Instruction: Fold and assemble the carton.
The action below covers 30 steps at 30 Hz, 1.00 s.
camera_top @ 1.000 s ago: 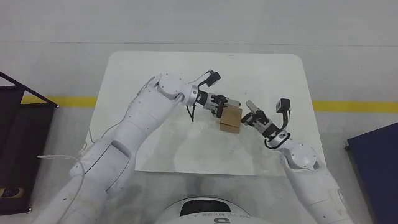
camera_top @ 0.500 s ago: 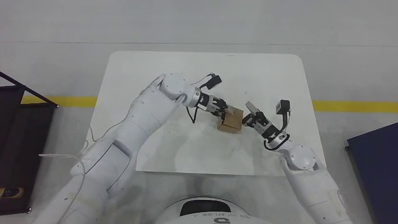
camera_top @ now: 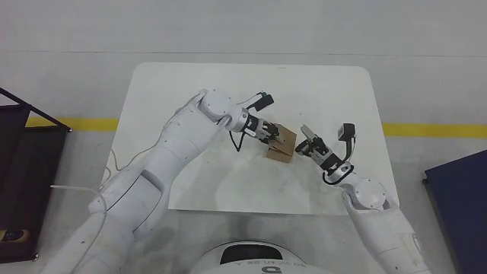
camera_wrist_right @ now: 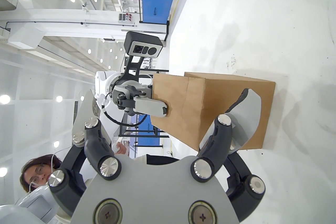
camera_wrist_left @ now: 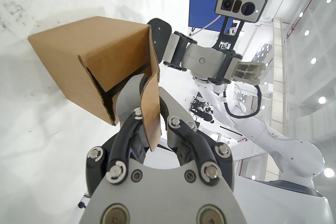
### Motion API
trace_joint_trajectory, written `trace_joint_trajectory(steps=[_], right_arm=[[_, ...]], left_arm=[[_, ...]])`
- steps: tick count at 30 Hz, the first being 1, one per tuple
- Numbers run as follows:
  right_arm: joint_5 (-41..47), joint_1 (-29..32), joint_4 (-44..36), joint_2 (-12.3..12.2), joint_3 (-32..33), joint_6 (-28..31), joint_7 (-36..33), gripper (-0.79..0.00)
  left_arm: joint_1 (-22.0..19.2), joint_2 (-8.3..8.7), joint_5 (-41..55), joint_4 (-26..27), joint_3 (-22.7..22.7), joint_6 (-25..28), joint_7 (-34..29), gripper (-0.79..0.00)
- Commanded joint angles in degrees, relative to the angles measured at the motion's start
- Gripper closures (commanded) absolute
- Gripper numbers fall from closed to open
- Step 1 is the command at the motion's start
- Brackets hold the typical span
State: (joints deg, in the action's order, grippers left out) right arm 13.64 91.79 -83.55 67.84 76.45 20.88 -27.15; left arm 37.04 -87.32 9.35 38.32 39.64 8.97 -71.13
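A small brown carton (camera_top: pixel 285 141) stands on the white table (camera_top: pixel 190 114), a little right of its middle. My left gripper (camera_top: pixel 268 135) is at its left side, shut on one loose end flap (camera_wrist_left: pixel 152 109); the carton's end (camera_wrist_left: pixel 105 93) gapes with dark slits between its flaps. From the right, my right gripper (camera_top: pixel 307 147) stands open against the carton (camera_wrist_right: pixel 223 93), one finger pad (camera_wrist_right: pixel 246 109) lying on its side wall. In the left wrist view that gripper's black-padded finger (camera_wrist_left: pixel 160 36) shows behind the carton (camera_wrist_left: pixel 92 51). The left gripper (camera_wrist_right: pixel 155 107) pinches the end flap.
The tabletop around the carton is bare white with faint scuff marks (camera_wrist_left: pixel 13 12). A dark rack (camera_top: pixel 19 144) stands off the table's left edge, a blue mat (camera_top: pixel 464 190) off its right. A yellow floor line (camera_top: pixel 434 130) runs under the table.
The left gripper has shifted slightly right and toward the front with the flap, and the carton has tilted a little. The right gripper has barely moved.
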Motion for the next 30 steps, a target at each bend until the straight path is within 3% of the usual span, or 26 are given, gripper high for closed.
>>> trace_joint_trajectory(steps=[1,4,5,6,7,16,24,28,30], right_arm=[[0.1,0.0,0.0,0.0,0.0,0.0,0.0,-0.785],[0.2,0.0,0.1,0.0,0.1,0.1,0.0,-0.785],[0.3,0.0,0.1,0.0,0.1,0.1,0.0,-0.785],[0.2,0.0,0.1,0.0,0.2,0.1,0.0,-0.785],[0.3,0.0,0.1,0.0,0.2,0.2,0.0,-0.785],[0.9,0.2,0.4,-0.1,0.7,0.7,-0.4,-0.785],[1.1,0.7,0.4,-0.1,0.9,1.2,-0.3,-0.785],[1.1,0.9,0.2,-0.1,1.0,1.2,-0.3,-0.785],[1.1,1.1,0.1,-0.1,1.2,1.2,-0.2,-0.785]], left_arm=[[-0.2,-0.06,0.1,-0.2,0.0,-0.1,-0.1,0.0],[-0.4,-0.08,0.1,-0.3,0.2,-0.4,-0.3,-0.317],[-0.5,-0.04,0.0,-0.4,0.3,-0.5,-0.3,-0.459],[-0.5,0.01,0.0,-0.4,0.4,-0.7,-0.4,-0.665],[-0.5,0.09,0.0,-0.3,0.5,-0.8,-0.4,-0.785],[-0.3,2.28,-1.4,4.6,3.7,-2.8,-2.1,-0.785],[2.2,5.52,-5.0,15.6,8.0,-7.9,-3.5,-0.785],[3.8,5.96,-5.6,18.6,8.1,-9.1,-3.1,-0.779],[4.2,5.89,-5.5,18.7,7.7,-9.3,-2.7,-0.736]])
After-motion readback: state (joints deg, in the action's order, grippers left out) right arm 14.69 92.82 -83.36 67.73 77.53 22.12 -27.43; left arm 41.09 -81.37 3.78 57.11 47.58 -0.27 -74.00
